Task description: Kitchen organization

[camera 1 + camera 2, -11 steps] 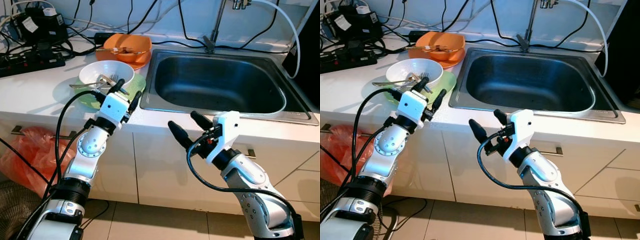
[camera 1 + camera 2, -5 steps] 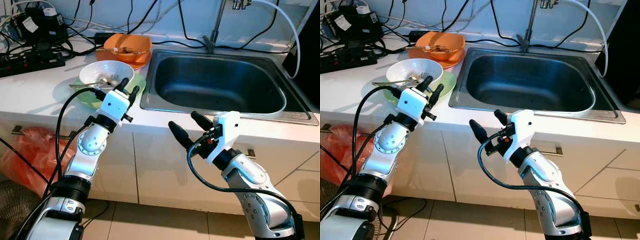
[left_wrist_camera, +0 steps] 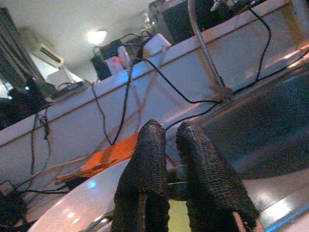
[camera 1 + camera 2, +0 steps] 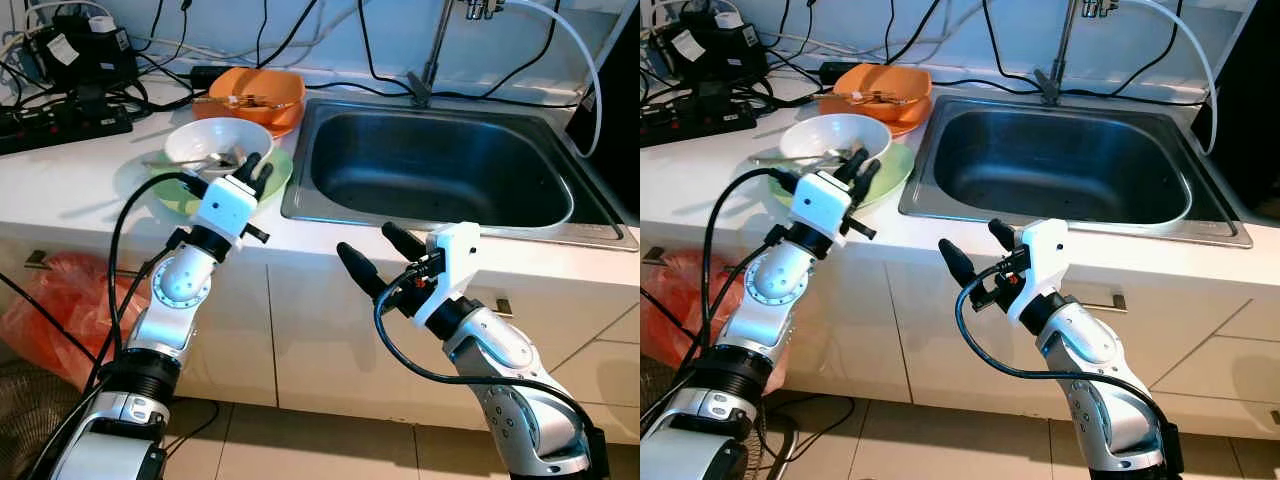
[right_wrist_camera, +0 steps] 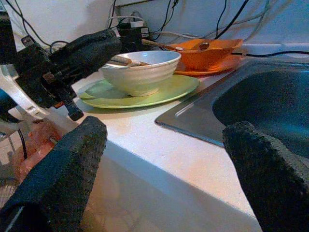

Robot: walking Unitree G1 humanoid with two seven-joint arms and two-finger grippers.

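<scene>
A white bowl (image 4: 215, 140) with cutlery (image 4: 190, 160) in it sits on a green plate (image 4: 172, 200) on the white counter, left of the sink (image 4: 440, 160). My left gripper (image 4: 258, 165) is at the bowl's near right rim, its two fingers drawn together on that rim. The right wrist view shows the same: the left gripper (image 5: 113, 43) lies against the bowl (image 5: 140, 72) above the plate (image 5: 159, 89). My right gripper (image 4: 367, 243) hangs open in front of the cabinet, below the sink's front edge, with nothing in it.
An orange bowl (image 4: 255, 90) with cutlery stands behind the white bowl. A power strip (image 4: 60, 120) and several cables lie at the back left. The faucet pipe (image 4: 430, 60) rises behind the sink. A red bag (image 4: 50, 310) sits on the floor at the left.
My left gripper has risen slightly at the white bowl and its fingers have gone from open to shut on the rim. The bowl has shifted slightly. The right arm has not moved.
</scene>
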